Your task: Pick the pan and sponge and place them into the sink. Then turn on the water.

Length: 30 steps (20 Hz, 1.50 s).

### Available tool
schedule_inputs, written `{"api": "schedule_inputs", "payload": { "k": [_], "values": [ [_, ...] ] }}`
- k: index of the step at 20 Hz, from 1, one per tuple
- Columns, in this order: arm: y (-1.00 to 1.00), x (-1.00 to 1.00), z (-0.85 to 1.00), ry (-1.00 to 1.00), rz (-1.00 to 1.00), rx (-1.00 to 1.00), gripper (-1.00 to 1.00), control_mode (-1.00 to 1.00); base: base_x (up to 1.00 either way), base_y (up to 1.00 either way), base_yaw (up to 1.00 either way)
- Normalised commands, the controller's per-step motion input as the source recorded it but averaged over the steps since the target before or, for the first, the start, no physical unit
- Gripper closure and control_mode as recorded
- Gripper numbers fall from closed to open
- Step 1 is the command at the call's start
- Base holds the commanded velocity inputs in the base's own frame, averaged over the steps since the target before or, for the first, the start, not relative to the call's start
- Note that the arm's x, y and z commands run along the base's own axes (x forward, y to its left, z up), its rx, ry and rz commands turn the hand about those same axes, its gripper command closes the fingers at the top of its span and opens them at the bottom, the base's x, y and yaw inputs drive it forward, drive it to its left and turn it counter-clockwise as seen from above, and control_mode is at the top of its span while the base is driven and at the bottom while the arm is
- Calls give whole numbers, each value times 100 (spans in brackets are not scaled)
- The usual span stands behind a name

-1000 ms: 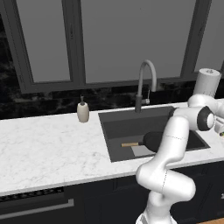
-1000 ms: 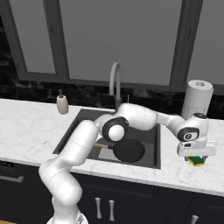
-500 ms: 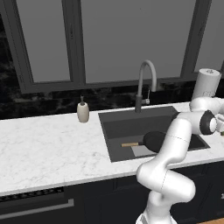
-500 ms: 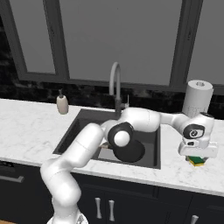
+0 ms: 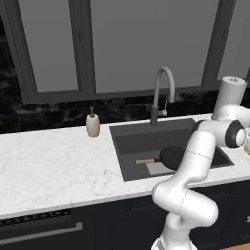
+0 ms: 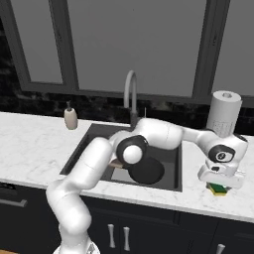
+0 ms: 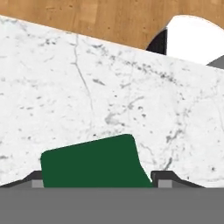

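Hovering right of the dark grey recessed sink [image 6: 171,184], the two-finger gripper [image 6: 219,182] holds the small green-and-yellow sponge [image 6: 217,189] above the white marble counter [image 6: 30,144]. The round black wooden-handled pan [image 6: 147,170] lies inside that sink.

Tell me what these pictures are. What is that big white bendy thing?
It is a robot arm in a pretend kitchen. Two pictures are taken from cameras riding behind it, one on each side. The third looks out from its hand. Its gripper holds a green and yellow sponge above the white counter, near a paper towel roll. The jaws stand on either side of the sponge. A black pan already lies in the sink.
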Motion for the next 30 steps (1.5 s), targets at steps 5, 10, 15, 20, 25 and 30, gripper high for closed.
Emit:
{"api": "schedule_inputs", "payload": {
  "k": [5,10,15,20,25,30],
  "values": [
    [99,-37,-14,-22,-1,0,100,-100,0,0,0],
    [100,0,6,-29,-9,-4,100,-100,0,0,0],
    [100,0,34,-25,-14,-6,100,-100,0,0,0],
    [100,0,88,-4,-10,-5,100,-100,0,0,0],
    [95,-7,100,11,0,-4,100,-100,0,0,0],
    [85,-5,87,6,0,-3,100,-100,0,0,0]
  ]
}}
